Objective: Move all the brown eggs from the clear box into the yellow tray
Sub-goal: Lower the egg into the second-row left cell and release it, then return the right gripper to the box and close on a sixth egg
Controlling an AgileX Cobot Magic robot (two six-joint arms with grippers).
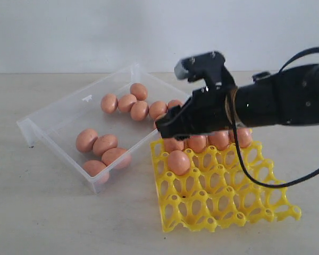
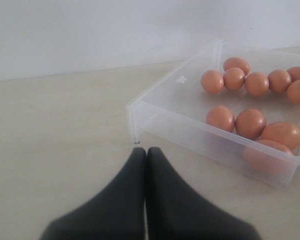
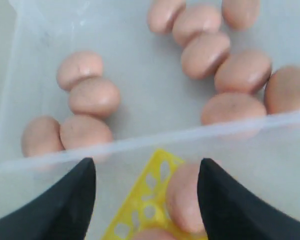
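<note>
Several brown eggs lie in the clear box in two groups, one at its far side and one near its front wall. More eggs sit in the yellow tray: a row along its far edge and one further forward. My right gripper hovers open over the tray's edge beside the box. In the right wrist view the right gripper holds nothing; a tray egg lies below, close to one finger. My left gripper is shut and empty, high over the table, well away from the box.
The box and the tray stand side by side on a pale tabletop, with a white wall behind. A black cable loops from the right arm over the tray. The tray's front rows of cups hold no eggs.
</note>
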